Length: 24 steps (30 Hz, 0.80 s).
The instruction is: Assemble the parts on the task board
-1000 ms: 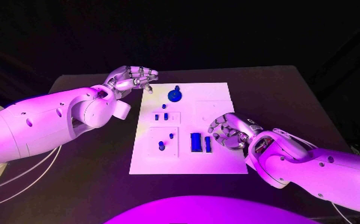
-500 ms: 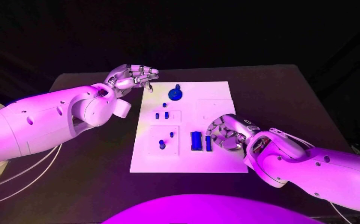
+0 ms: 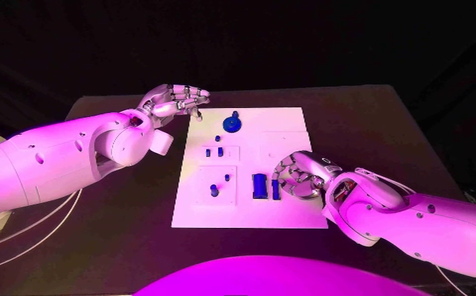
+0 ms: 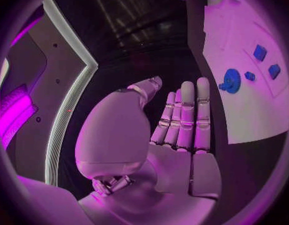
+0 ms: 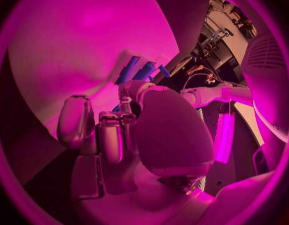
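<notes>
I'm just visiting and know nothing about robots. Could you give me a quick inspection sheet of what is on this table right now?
Surface: black table, bare around the plate.
Job's things: white task board in the middle; a round blue part near its far end, small blue parts mid-board, two upright blue bars near the right robot hand.
Clutter: nothing seen.
Hands: left robot hand at the board's far left corner, fingers nearly straight, holding nothing; right robot hand over the board's right side beside the bars, whether it touches them cannot be told.
Cables: pale cables under the left arm.
Surroundings: dark backdrop.
</notes>
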Available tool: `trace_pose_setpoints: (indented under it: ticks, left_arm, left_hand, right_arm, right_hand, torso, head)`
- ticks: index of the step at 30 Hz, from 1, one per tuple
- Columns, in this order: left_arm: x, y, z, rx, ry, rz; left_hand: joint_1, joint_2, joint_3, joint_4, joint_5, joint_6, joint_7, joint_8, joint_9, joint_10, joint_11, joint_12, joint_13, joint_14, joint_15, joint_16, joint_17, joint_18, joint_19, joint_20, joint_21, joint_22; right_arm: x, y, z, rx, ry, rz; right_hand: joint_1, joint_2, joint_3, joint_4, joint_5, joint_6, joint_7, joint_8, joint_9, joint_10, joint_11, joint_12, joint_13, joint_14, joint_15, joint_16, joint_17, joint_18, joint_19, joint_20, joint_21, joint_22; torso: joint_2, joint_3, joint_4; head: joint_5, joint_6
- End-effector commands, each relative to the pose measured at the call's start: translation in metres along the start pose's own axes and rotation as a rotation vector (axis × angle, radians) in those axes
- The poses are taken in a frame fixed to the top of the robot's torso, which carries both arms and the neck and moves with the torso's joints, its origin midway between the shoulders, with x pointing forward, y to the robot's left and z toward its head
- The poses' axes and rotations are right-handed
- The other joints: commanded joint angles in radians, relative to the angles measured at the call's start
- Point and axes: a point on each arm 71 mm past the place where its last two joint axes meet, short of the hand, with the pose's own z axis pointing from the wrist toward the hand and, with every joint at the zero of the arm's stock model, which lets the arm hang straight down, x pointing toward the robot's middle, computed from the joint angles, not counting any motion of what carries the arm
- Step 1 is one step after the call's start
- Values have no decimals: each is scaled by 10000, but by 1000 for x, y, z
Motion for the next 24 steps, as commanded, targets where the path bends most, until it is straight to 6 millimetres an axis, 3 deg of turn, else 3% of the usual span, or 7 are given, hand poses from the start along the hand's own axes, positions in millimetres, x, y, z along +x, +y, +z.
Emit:
trace_pose_setpoints:
  ticks: [1, 14, 15, 17, 24]
  left_arm:
    - [1, -1, 0, 61, 97, -47]
    - [1, -1, 0, 29, 112, -51]
    - [1, -1, 0, 28, 112, -51]
    - [1, -1, 0, 26, 112, -51]
    - [2, 0, 0, 13, 135, -58]
  left_hand:
    - [78, -6, -33, -9, -21, -73, -6, 46, -16, -69, -16, 46, -2, -76, 18, 49, 5, 139, 59, -13, -68, -14]
    - [91, -3, -35, -8, -21, -76, -4, 46, -17, -81, -14, 45, -5, -79, 18, 49, 3, 138, 63, -13, -73, -17]
    - [91, -3, -35, -8, -21, -76, -4, 46, -17, -81, -14, 45, -5, -79, 18, 49, 3, 138, 63, -13, -73, -17]
    - [91, -3, -35, -8, -21, -76, -4, 46, -17, -81, -14, 45, -5, -79, 18, 49, 3, 138, 63, -13, -73, -17]
    - [91, -3, -35, -8, -21, -76, -4, 46, -17, -81, -14, 45, -5, -79, 18, 49, 3, 138, 63, -13, -73, -17]
  right_arm:
    - [5, -1, -1, 78, 148, -98]
    - [1, -1, 2, 248, -706, -6]
    - [0, -2, 2, 276, -735, -16]
    - [0, -2, 3, 312, -761, -30]
    - [2, -3, 4, 383, -697, -124]
  right_hand:
    - [-246, -71, -85, 83, -52, -32, -5, -31, -20, 1075, -30, 39, 2634, 1043, 8, 33, 2632, -92, 323, 74, -14, 1730]
    - [-694, -454, -582, 300, -55, -386, 108, -257, -172, 1020, 69, -55, 2581, 1043, 117, 33, 2632, -54, 255, 155, -322, 1656]
    - [-695, 313, -2692, -308, -4652, -545, 60, -241, -81, 991, 80, -100, 2556, 1043, 156, 33, 2632, -46, 228, 133, -370, 1639]
    - [-669, 282, -2760, -182, -4820, -552, 102, -275, -125, 989, 88, -102, 2554, 1043, 139, 33, 2632, -53, 232, 171, -375, 1636]
    - [-432, 148, -2965, -18, -4820, -506, 104, -298, -199, 983, 94, -112, 2548, 1043, 147, 33, 2632, -49, 239, 194, -375, 1635]
  torso:
    - [1, 2, -1]
    - [6, 4, 5]
    - [8, 6, 6]
    - [9, 9, 2]
    - [9, 6, -5]
  head:
    - [5, 7]
    - [6, 26]
    - [8, 23]
    - [11, 15]
    - [18, 12]
